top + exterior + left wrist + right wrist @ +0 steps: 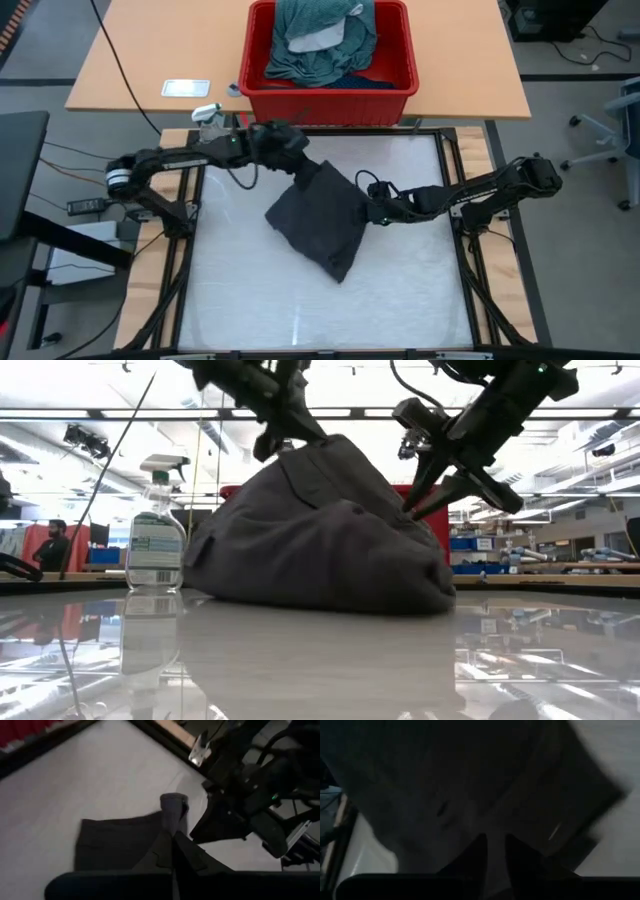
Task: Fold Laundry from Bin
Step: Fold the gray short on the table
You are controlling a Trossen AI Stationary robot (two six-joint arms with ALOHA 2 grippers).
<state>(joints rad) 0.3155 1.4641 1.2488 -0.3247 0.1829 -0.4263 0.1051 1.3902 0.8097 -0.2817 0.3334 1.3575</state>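
Both grippers clamp dark grey piece [320,220]: left gripper [300,172] far corner, right gripper [368,212] right edge.

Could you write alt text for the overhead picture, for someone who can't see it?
Seen from above, two dark robot arms pinch a crumpled dark grey garment on a pale table: the left hand grips its far corner, the right hand its side edge. Beyond it, a red bin holds more laundry, mostly teal-green.
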